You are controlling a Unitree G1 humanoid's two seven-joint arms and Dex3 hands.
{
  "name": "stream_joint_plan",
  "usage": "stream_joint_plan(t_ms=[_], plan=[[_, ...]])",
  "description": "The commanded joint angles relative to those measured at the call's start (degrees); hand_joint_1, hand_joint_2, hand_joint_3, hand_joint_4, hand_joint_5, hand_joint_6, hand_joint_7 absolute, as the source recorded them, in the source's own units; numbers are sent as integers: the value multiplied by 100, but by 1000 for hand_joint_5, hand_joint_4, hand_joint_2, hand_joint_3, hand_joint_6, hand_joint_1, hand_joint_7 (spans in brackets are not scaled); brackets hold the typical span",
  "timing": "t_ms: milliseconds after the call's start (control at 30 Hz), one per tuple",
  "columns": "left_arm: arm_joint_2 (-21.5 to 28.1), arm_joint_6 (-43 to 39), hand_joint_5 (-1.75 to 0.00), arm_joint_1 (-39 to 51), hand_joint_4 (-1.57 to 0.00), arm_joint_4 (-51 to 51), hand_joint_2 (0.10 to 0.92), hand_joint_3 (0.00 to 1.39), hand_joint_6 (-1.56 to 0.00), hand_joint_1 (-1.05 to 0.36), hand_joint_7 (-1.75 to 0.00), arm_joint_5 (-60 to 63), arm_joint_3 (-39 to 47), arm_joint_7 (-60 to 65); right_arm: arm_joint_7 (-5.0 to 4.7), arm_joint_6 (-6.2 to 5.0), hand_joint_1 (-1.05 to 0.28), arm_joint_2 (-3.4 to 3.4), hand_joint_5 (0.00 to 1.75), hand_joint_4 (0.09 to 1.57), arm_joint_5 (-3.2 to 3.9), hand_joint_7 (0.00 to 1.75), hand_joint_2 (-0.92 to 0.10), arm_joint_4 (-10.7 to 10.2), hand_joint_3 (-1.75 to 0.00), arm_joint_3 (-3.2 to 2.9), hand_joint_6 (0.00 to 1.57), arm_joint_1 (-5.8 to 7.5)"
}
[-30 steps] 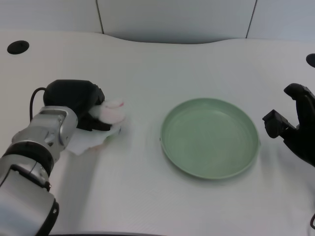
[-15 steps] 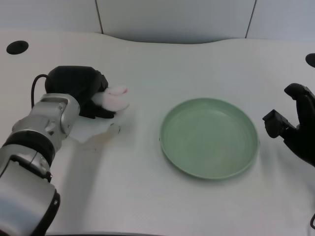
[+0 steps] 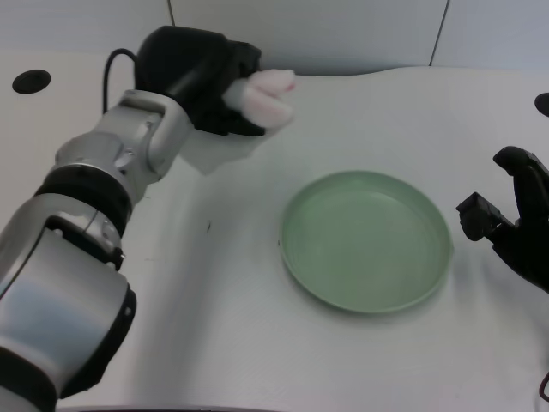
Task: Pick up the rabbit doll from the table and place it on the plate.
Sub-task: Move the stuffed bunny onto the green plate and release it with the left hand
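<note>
Since a second ago, the left hand (image 3: 199,79) has risen off the table and travelled toward the far edge and rightward, carrying the small white and pink soft rabbit doll (image 3: 264,96) with it. Earlier the doll lay low near the left edge of the white table (image 3: 223,283); now it is in the air, near the far edge, up and to the left of the plate.

On the left, the silver forearm runs diagonally up from the near left corner. At its end, the black fingers are wrapped around the doll's body, and the pink-tipped head pokes out to the right. A pale flap of the doll hangs below the hand.

Right of centre, the round pale green plastic plate (image 3: 319,273) rests on the table with nothing on it. The doll is well apart from it, not yet over its rim.

At the right edge, the black right hand (image 3: 513,221) waits just beside the plate.

The risk now appears to be the hold: only part of the soft doll is enclosed, so it might slip out mid-carry. Letting go too early would likely drop it short of the rim, on the table.
</note>
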Motion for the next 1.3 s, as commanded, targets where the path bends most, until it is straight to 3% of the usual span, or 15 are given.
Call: stream_joint_plan(t_ms=[33, 133, 400, 900, 933, 967, 1067, 1300], plan=[[-115, -78, -1744, -110, -891, 13, 921, 129, -672, -579, -1740, 36, -73, 84, -27, 45, -598, -24, 1746, 821, 42, 1746, -921, -5, -198, -55, 766, 32], [-378, -96, -1746, -168, -900, 17, 921, 130, -678, -593, -1746, 150, -222, 154, 19, -16, -597, 10, 1746, 818, 38, 1746, -921, -37, -213, -43, 760, 55], [-925, -43, -1746, -215, -889, 50, 921, 197, -647, -633, -1746, 272, -484, -37, 100, -34, -599, 66, 1746, 810, 60, 1746, -921, -88, -229, -53, 753, 71], [-1097, -72, -1746, -167, -905, 59, 921, 147, -654, -605, -1746, 256, -600, 44, 60, -38, -603, 92, 1746, 815, 47, 1746, -921, -143, -223, -43, 759, 87], [-1249, 41, -1746, -88, -905, 84, 921, 147, -654, -605, -1746, 356, -714, 5, 105, -45, -603, 113, 1746, 815, 67, 1746, -921, -155, -223, -51, 759, 89], [-1363, 127, -1735, -29, -890, 102, 921, 211, -679, -586, -1645, 429, -804, -23, 138, -51, -598, 129, 1746, 815, 83, 1746, -921, -165, -230, -56, 762, 91], [-1524, 499, -1632, 102, -868, 153, 921, 283, -734, -572, -1429, 524, -942, -220, 106, -45, -596, 149, 1746, 817, 77, 1746, -921, -207, -231, -49, 768, 103], [-1535, 571, -1597, 136, -872, 145, 921, 290, -754, -568, -1360, 502, -958, -242, 94, -27, -597, 156, 1746, 825, 75, 1746, -921, -233, -227, -53, 773, 113]])
